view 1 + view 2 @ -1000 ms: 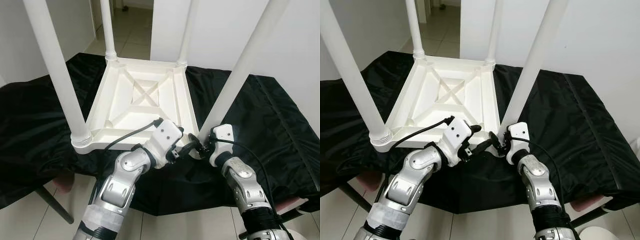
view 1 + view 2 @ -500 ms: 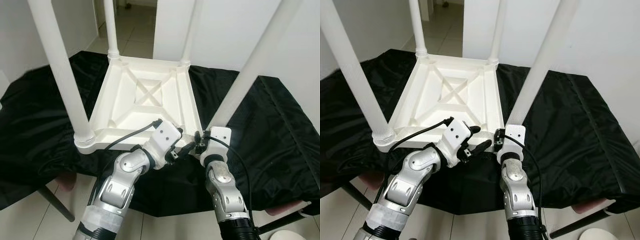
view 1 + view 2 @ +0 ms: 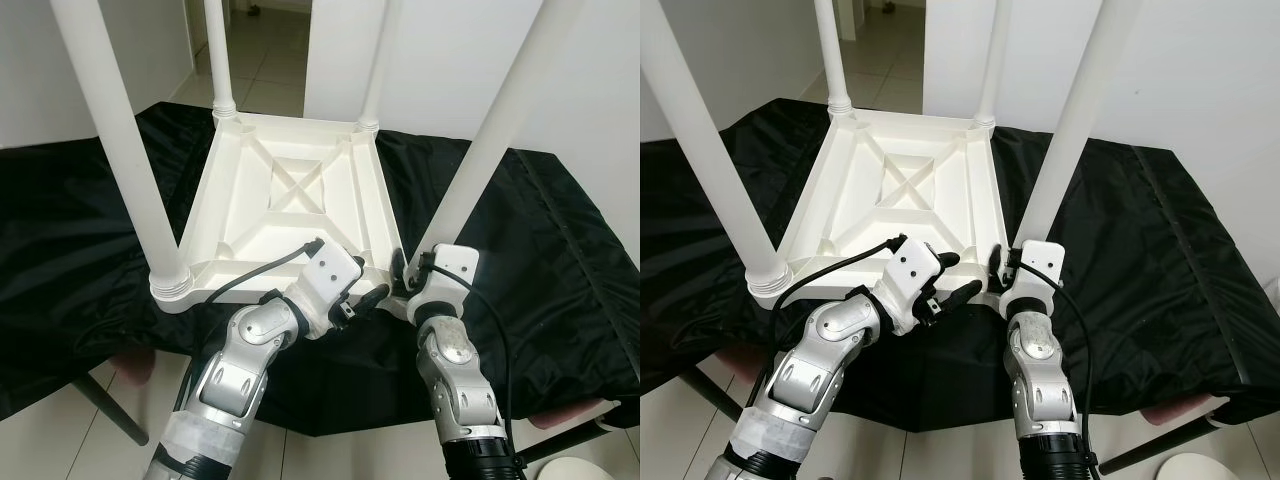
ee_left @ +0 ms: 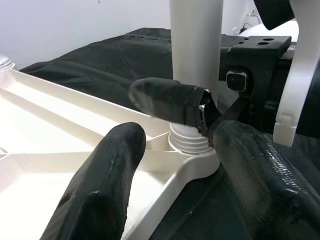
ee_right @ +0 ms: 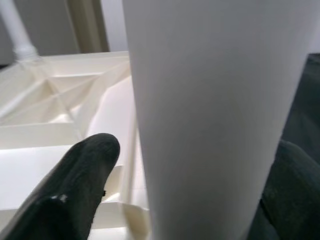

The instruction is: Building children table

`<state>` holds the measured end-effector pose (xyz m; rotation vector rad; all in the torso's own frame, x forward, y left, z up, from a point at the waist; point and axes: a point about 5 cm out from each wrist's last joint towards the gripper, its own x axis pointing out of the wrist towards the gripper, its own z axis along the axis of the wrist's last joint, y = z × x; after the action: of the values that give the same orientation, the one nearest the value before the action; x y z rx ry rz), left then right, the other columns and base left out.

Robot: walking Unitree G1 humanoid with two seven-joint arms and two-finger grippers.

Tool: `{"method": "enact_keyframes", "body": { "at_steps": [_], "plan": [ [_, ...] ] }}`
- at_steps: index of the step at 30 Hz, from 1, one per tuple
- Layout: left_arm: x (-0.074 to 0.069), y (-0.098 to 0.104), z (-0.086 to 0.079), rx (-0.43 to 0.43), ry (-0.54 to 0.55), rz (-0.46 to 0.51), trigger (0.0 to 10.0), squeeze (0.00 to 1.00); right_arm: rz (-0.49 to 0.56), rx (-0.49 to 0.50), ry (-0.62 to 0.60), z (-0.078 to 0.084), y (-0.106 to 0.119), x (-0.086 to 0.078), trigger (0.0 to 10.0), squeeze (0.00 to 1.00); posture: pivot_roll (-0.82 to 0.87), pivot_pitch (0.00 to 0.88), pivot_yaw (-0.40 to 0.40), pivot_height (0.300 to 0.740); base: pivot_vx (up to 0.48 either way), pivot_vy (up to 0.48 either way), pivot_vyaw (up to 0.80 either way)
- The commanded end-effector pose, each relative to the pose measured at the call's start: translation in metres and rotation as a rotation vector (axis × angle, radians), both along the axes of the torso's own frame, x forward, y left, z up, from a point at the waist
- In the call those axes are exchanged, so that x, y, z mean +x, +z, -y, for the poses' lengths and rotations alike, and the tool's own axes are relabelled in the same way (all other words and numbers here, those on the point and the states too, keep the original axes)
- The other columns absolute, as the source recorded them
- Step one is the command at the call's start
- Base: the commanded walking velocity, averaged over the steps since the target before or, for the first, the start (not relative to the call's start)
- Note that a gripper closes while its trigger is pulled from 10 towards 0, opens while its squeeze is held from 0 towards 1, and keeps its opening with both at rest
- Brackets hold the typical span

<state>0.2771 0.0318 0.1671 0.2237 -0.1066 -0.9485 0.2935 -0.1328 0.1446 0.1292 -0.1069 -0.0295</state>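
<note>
On the black cloth the white table top lies upside down, four legs standing up from its corners. I work at the near corner on my right, where the near-right leg meets its socket.

My right gripper straddles that leg low down, one finger either side — whether the pads press the leg or sit just off it, I cannot tell. My left gripper hangs just beside the same socket, fingers spread wide, holding nothing, tips near the ridged collar.

Judgement: hollow plastic, light and stiff, smooth and a bit slippery — the long leg would lever the top about if I push high. Best hold is low on the leg, close to the socket, with the left steadying the corner rim of the table top. Leg looks seated; no bare thread shows at the collar.
</note>
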Motion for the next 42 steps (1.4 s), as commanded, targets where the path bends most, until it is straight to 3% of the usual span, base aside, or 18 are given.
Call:
{"method": "enact_keyframes", "body": {
  "at_steps": [1,5,6,9,16,17,29,31,32,33,42],
  "plan": [
    [0.001,-0.004,0.000,0.004,0.065,0.009,10.0,0.00,-0.021,0.021,0.013,0.004,-0.007,-0.002,10.0,1.00,0.03,0.000,-0.050,0.740,0.000,0.000,0.00],
    [0.003,-0.002,0.003,-0.002,0.061,0.011,10.0,0.00,-0.044,-0.018,0.082,0.013,-0.012,-0.002,10.0,1.00,0.03,0.000,-0.047,0.740,0.000,0.000,0.00],
    [0.006,0.000,0.003,-0.005,0.061,0.013,10.0,0.00,-0.050,-0.039,0.115,0.018,-0.014,-0.002,10.0,0.00,0.02,0.000,-0.040,0.740,0.000,0.000,0.00],
    [0.008,0.001,0.003,-0.005,0.058,0.018,10.0,0.00,-0.047,-0.093,0.215,0.026,-0.018,-0.004,10.0,0.00,0.01,0.000,-0.033,0.740,0.000,0.000,0.00],
    [0.008,0.001,0.001,0.000,0.055,0.022,10.0,0.00,-0.027,-0.152,0.300,0.034,-0.019,-0.006,10.0,0.00,0.01,0.000,-0.026,0.740,0.000,0.000,0.00],
    [0.009,-0.002,-0.001,0.001,0.016,-0.017,10.0,0.00,-0.007,-0.213,0.353,0.041,-0.016,-0.001,10.0,0.00,0.00,0.000,-0.023,0.740,0.000,0.000,0.00],
    [-0.001,-0.008,-0.008,0.023,-0.082,-0.044,10.0,0.00,0.028,-0.307,0.509,0.052,-0.003,0.014,10.0,0.00,0.02,0.000,-0.020,0.740,0.000,0.000,0.00],
    [-0.002,-0.010,-0.009,0.029,-0.092,-0.046,10.0,0.00,0.026,-0.327,0.535,0.053,-0.003,0.016,9.6,0.00,0.02,0.000,-0.018,0.740,0.000,0.000,0.00],
    [-0.002,-0.013,-0.012,0.038,-0.081,-0.055,10.0,0.00,0.019,-0.358,0.562,0.055,-0.004,0.019,2.9,0.00,0.01,0.000,-0.017,0.740,0.000,0.000,0.00],
    [-0.001,-0.015,-0.016,0.047,-0.069,-0.060,10.0,0.00,0.009,-0.375,0.582,0.056,-0.005,0.022,0.0,0.00,0.01,0.000,-0.016,0.740,0.000,0.000,0.00],
    [0.001,-0.015,-0.019,0.050,-0.053,-0.067,10.0,0.00,-0.031,-0.398,0.622,0.063,-0.015,0.019,0.0,0.00,0.01,0.000,-0.015,0.740,0.000,0.000,0.00]
  ]
}}
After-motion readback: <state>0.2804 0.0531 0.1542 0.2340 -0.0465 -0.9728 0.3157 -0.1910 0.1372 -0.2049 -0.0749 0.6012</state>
